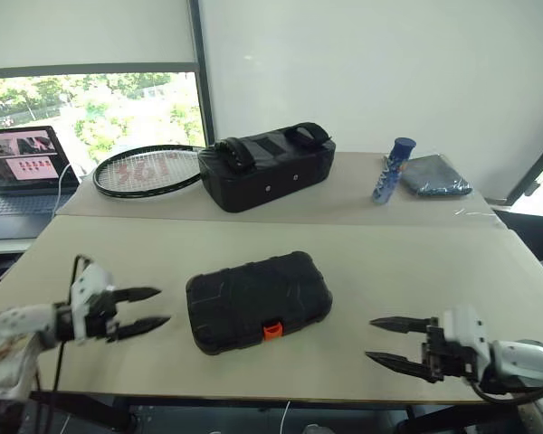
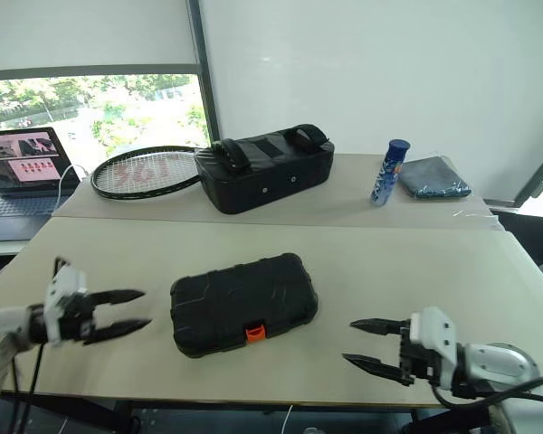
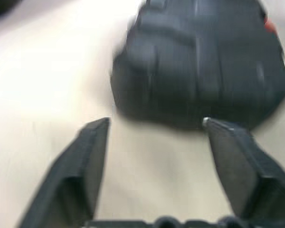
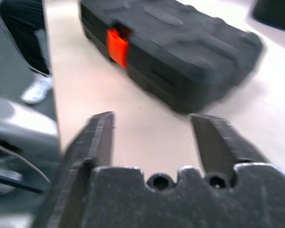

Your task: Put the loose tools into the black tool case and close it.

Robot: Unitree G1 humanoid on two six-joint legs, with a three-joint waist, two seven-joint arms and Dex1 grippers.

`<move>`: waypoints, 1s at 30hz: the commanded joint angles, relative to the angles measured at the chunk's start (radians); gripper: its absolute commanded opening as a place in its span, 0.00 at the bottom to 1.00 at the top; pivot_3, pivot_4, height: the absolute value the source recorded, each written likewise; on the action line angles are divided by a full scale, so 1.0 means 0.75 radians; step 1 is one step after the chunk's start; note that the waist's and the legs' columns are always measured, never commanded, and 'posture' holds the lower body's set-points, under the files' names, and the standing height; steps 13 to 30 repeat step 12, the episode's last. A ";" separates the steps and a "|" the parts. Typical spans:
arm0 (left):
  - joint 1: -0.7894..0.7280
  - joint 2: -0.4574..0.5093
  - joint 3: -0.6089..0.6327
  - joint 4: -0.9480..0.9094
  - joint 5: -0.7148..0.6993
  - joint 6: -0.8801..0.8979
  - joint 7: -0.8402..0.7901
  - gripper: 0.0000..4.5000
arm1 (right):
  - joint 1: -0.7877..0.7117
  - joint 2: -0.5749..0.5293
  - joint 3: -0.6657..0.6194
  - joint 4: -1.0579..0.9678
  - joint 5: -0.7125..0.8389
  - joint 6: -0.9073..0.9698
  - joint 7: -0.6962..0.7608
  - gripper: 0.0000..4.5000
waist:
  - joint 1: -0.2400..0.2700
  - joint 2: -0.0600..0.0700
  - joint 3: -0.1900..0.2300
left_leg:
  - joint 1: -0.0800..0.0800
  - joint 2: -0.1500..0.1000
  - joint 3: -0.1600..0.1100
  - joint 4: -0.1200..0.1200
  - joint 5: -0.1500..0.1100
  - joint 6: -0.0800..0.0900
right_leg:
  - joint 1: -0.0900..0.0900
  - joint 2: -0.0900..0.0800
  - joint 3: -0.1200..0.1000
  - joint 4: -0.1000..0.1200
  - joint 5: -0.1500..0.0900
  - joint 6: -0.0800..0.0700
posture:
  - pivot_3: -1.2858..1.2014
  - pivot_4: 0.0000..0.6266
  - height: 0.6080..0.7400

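Observation:
The black tool case (image 1: 258, 300) lies closed on the beige table, its small orange latch (image 1: 271, 330) facing the near edge. No loose tools are in view. My left gripper (image 1: 154, 307) hovers open to the left of the case, its fingers pointing at it, nothing between them. On the other side my right gripper (image 1: 375, 339) also stands open and empty, pointing at the case from a short gap. The wrist views show the case (image 3: 199, 66) and its latch (image 4: 118, 46) beyond each gripper's spread fingers.
At the back stand a black fabric bag (image 1: 264, 169), a tennis racket (image 1: 149, 170), a blue can (image 1: 394, 169) and a folded dark cloth (image 1: 433, 175). A laptop (image 1: 23, 172) sits at far left. The table's front edge (image 1: 271, 393) is close beneath both grippers.

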 commanded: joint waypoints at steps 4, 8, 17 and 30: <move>0.116 -0.018 0.140 -0.104 0.034 -0.152 0.124 1.00 | 0.005 -0.056 -0.134 0.176 0.052 -0.151 0.106 0.99 | 0.013 0.001 0.002 | 0.002 0.001 0.000 0.000 0.000 0.000 | 0.002 0.000 -0.001 0.000 -0.001 0.001 | 0.52 0.24 1.00; 0.137 -0.031 0.123 -0.123 0.033 -0.169 0.153 1.00 | -0.011 -0.055 -0.114 0.205 0.042 -0.186 0.122 0.99 | 0.013 0.002 0.002 | 0.003 0.002 0.001 0.000 0.000 0.000 | 0.003 0.001 0.001 0.000 0.000 0.000 | 0.52 0.24 1.00; 0.138 -0.036 0.113 -0.126 0.047 -0.196 0.172 1.00 | -0.021 -0.043 -0.106 0.234 0.020 -0.222 0.104 0.99 | 0.010 0.002 0.002 | 0.003 0.002 0.001 0.000 0.000 0.000 | 0.003 0.002 0.001 0.001 0.000 0.000 | 0.52 0.24 1.00; 0.138 -0.036 0.113 -0.126 0.047 -0.196 0.172 1.00 | -0.021 -0.043 -0.106 0.234 0.020 -0.222 0.104 0.99 | 0.010 0.002 0.002 | 0.003 0.002 0.001 0.000 0.000 0.000 | 0.003 0.002 0.001 0.001 0.000 0.000 | 0.52 0.24 1.00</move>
